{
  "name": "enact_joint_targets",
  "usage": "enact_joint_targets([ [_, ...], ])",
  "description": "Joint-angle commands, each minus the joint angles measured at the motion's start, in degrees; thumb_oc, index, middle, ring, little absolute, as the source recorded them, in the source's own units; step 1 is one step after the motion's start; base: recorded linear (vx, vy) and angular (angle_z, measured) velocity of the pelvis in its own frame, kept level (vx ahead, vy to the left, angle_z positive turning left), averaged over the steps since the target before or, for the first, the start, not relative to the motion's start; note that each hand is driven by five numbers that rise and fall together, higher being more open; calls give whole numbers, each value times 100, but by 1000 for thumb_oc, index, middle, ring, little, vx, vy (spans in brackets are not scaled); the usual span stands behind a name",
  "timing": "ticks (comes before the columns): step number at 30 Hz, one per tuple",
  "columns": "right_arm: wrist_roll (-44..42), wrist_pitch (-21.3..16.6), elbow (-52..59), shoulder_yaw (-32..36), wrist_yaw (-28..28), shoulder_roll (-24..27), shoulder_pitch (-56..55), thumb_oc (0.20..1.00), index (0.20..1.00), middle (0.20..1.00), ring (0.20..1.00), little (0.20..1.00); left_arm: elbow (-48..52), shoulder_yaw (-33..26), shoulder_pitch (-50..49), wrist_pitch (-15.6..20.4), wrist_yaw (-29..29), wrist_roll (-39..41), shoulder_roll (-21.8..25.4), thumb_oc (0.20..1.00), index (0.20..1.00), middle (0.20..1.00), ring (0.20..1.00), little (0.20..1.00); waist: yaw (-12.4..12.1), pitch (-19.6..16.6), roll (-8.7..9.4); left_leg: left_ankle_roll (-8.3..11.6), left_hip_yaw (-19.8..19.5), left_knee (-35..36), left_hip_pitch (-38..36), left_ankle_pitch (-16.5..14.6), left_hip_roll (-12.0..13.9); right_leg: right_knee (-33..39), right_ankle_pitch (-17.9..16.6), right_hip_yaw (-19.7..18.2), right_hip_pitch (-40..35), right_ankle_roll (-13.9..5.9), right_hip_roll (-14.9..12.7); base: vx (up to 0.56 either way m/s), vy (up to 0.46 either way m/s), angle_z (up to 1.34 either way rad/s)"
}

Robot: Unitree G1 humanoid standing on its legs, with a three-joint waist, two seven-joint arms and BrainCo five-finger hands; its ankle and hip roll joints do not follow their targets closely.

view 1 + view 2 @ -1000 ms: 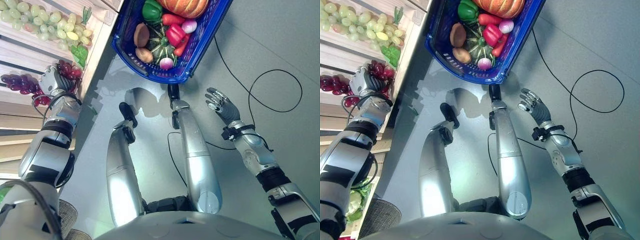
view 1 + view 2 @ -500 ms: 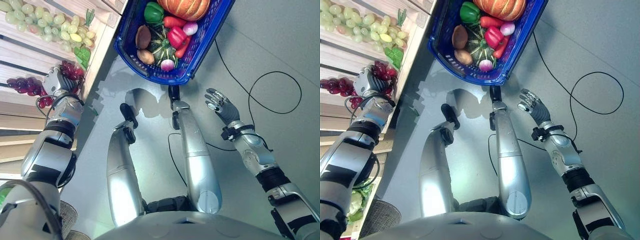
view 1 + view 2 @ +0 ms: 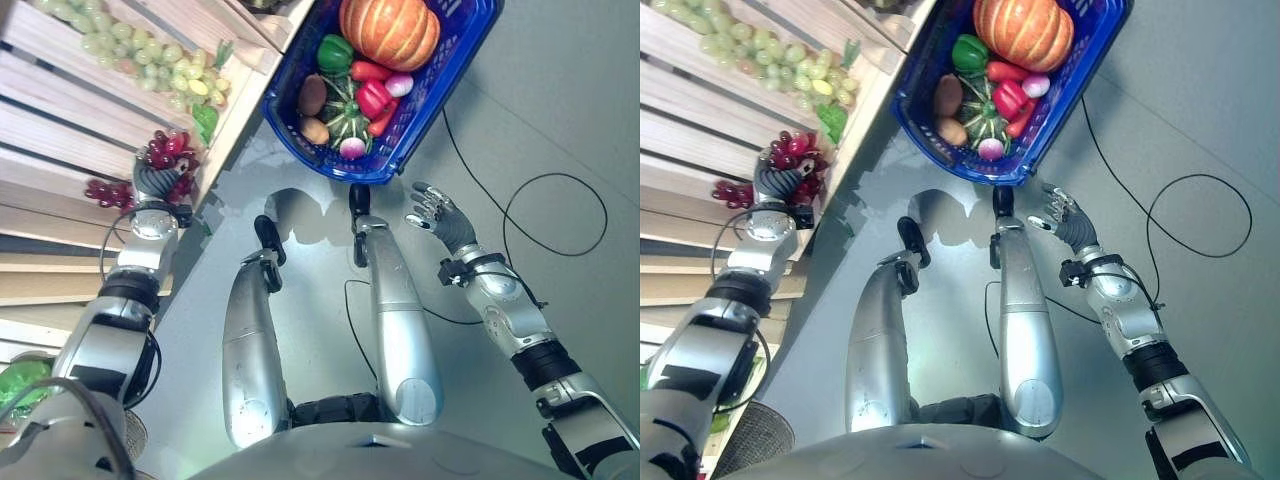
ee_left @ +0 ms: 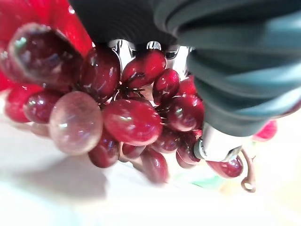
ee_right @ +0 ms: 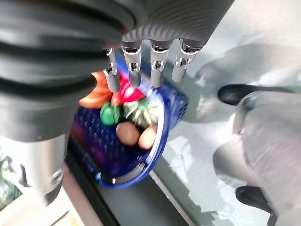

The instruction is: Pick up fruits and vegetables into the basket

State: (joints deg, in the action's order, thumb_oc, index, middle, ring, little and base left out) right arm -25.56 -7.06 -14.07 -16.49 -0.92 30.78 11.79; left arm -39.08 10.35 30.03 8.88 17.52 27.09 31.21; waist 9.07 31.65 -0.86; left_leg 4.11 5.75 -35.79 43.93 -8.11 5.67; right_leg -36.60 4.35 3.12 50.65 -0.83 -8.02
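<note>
A bunch of red grapes (image 3: 172, 150) lies at the edge of a wooden shelf (image 3: 70, 120) on my left. My left hand (image 3: 152, 180) is on that bunch, fingers curled round it. In the left wrist view the red grapes (image 4: 131, 120) sit between the thumb (image 4: 216, 141) and the fingers. The blue basket (image 3: 400, 160) stands on the floor ahead, holding a pumpkin (image 3: 390, 30), a green pepper (image 3: 333, 52), a red pepper (image 3: 372, 97) and other vegetables. My right hand (image 3: 440, 218) hangs open over the floor just short of the basket (image 5: 160, 136).
Green grapes (image 3: 150, 65) lie on a higher slat of the shelf, with a green leaf (image 3: 205, 122) near the edge. More red grapes (image 3: 105, 190) trail to the left of my left hand. Grey floor spreads to the right of the basket.
The whole picture has shifted, so the camera moved. My left hand stays closed on the red grapes. My right hand keeps its open pose near the basket.
</note>
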Motion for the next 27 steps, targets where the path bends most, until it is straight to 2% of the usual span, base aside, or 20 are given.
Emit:
enact_joint_targets([
  [1,458,152,551,21,243,-40,-367,1000,1000,1000,1000,1000,563,-202,-408,503,-755,853,-365,200,200,200,200,200,-133,-186,-50,-286,309,212,-119,-119,-212,45,474,152,-363,-283,99,16,16,12],
  [5,1049,445,598,46,539,-22,-282,1000,1000,1000,1000,1000,1247,-393,-509,443,-1043,1253,-398,200,200,200,200,200,-199,-186,-64,-321,304,269,-372,-120,-262,84,494,182,-647,-278,77,20,20,9],
  [12,2302,649,774,-24,963,149,30,1000,1000,1000,1000,1000,2298,-553,-581,483,-1105,1300,-236,200,200,200,200,200,-285,-186,-88,-375,278,384,-753,-112,-317,108,522,155,-1044,-285,94,3,3,0],
  [13,2748,708,847,-112,1059,202,202,1000,1000,1000,1000,1000,2605,-566,-585,489,-1137,1281,-222,200,200,200,200,200,-322,-186,-97,-387,252,411,-872,-119,-325,117,534,150,-1165,-297,91,0,0,0],
  [16,3122,896,913,-271,1196,233,521,1000,1000,1000,1000,1000,2939,-564,-551,469,-1217,1264,-226,200,200,200,200,200,-382,-186,-115,-400,220,463,-1053,-123,-344,134,553,139,-1346,-310,85,0,0,0],
  [21,3475,1246,1022,-505,1249,167,1043,1000,1000,1000,1000,1000,3381,-477,-433,446,-1327,1028,-228,200,200,200,200,200,-464,-186,-138,-412,169,525,-1310,-132,-364,160,575,154,-1602,-319,28,-15,-4,0],
  [22,3515,1267,1033,-517,1259,161,1083,1000,1000,1000,1000,1000,3408,-478,-416,447,-1322,1018,-224,200,200,200,200,200,-464,-186,-134,-448,216,574,-1234,36,-353,229,411,188,-1534,-273,18,-73,-22,1],
  [27,3584,1628,973,-749,1511,46,1547,1000,1000,1000,1000,1000,3665,-342,-185,527,-1298,646,-142,200,200,200,200,200,-520,-186,-148,-456,189,601,-1474,8,-364,291,412,204,-1785,-263,-47,-3,-20,4],
])
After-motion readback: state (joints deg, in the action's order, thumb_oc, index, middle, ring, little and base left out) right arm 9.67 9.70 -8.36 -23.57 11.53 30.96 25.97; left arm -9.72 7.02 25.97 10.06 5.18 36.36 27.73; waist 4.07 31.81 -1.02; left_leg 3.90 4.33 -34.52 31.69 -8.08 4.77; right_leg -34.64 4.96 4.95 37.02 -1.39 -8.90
